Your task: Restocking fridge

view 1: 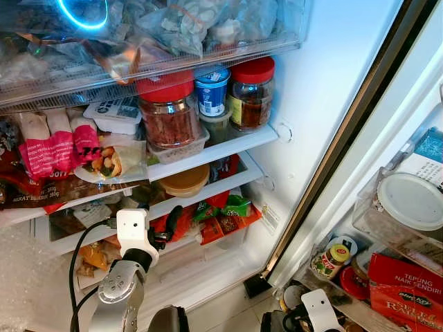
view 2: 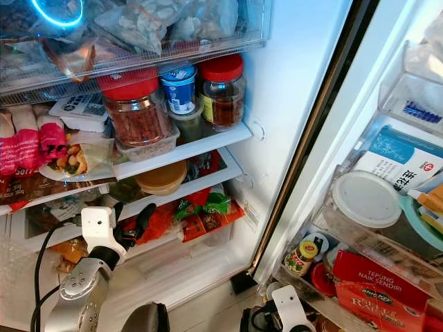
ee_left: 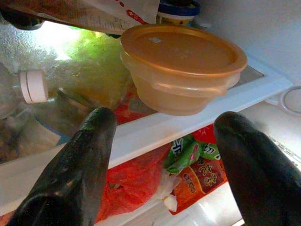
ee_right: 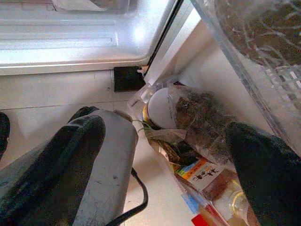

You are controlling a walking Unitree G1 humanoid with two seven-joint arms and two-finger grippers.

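Fridge stands open in front of the robot, with its shelves full. The left gripper is raised inside it at the lower shelves, its two black fingers spread wide and holding nothing. Just beyond them an orange lidded container sits on the white shelf edge, and red and green snack packets lie below it. Higher up stand red-lidded jars and a blue yogurt cup. The right gripper hangs low near the floor, fingers apart, over the groceries in the door's lowest shelf bin.
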